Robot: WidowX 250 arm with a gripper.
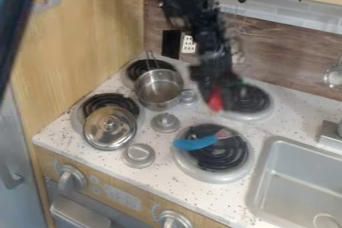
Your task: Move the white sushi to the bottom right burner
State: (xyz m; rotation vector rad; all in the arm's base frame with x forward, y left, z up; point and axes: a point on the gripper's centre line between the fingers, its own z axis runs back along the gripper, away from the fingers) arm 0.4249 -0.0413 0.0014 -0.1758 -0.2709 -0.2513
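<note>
Pale piece (224, 133) by blue object (194, 144) on bottom right burner (214, 176); the sushi looks to be still at the gripper, not yet placed. Gripper (224, 97) opening and hold: can't tell.

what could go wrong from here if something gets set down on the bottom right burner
The blue object already lies across part of the bottom right burner, so anything put on top might tip or roll off.

The saucepan is close to the end effector, so a sideways swing could knock it.

Something red shows at the end effector, too blurred to tell whether it's held; if it's loose, it may get dragged or dropped.
</note>
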